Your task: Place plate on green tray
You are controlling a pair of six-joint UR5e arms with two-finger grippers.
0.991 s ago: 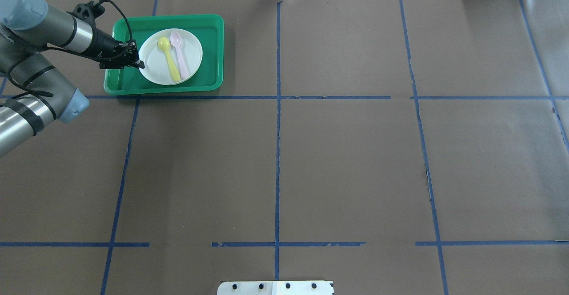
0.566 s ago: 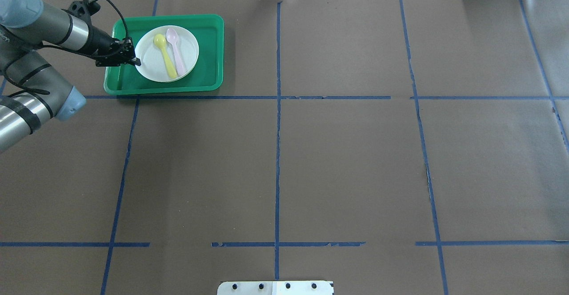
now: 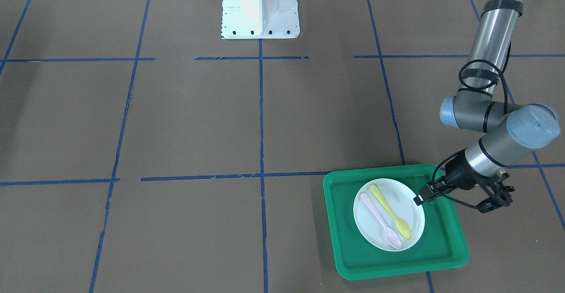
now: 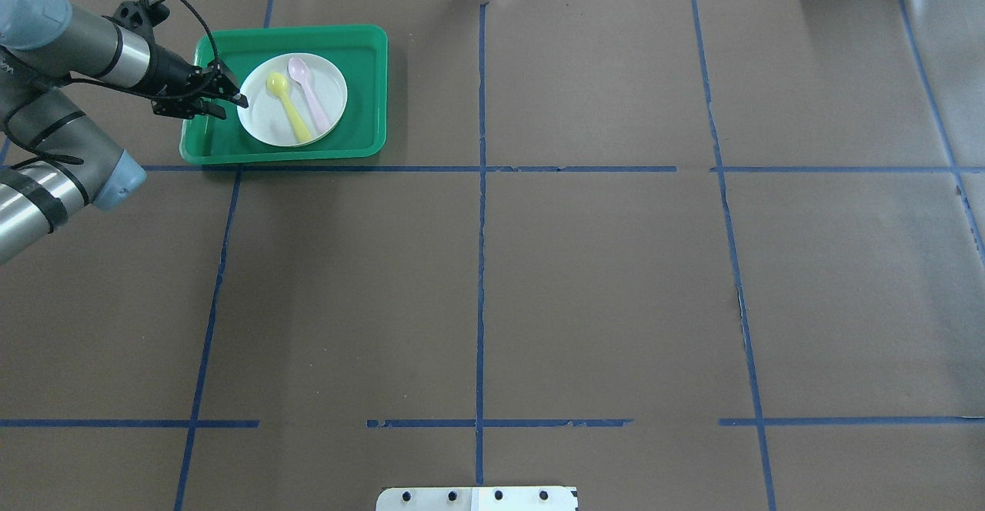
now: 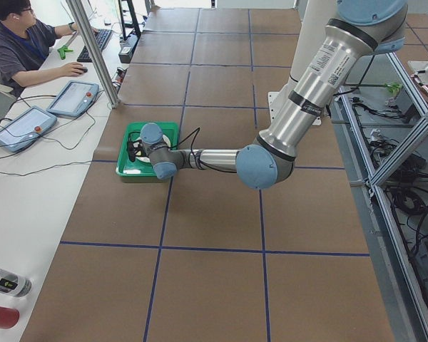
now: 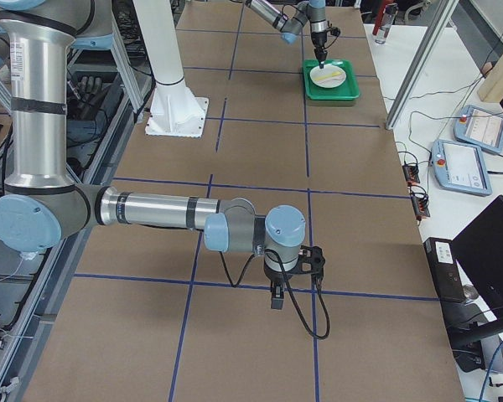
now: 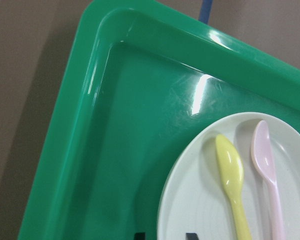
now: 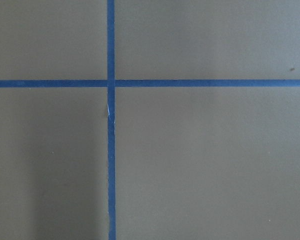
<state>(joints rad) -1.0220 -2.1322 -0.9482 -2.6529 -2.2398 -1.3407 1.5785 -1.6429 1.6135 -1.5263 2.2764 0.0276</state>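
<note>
At far-left table (image 4: pixel 539 265) corner, plate (image 4: pixel 262 115) is seated within tray (image 4: pixel 363 57), as tasked; left hand (image 4: pixel 235 103) is parted astride its rim, for release; right hand (image 6: pixel 277 297), above the table: state cannot be told.

The green tray (image 7: pixel 85 100) was smooth, glossy moulded plastic, with bright glints on its rim and fine scratches on its floor at 11 o'clock from the plate (image 7: pixel 200 200). The plate was smooth white plastic with a softer sheen. The yellow spoon (image 7: pixel 229 160) and the pink spoon (image 7: pixel 262 150) looked like satin plastic. The table cover (image 4: pixel 600 288) was matt brown paper crossed by blue tape (image 4: pixel 481 265), frayed in places. The left arm (image 3: pixel 492 41) showed brushed metal tubing and matt blue-grey plastic caps.
</note>
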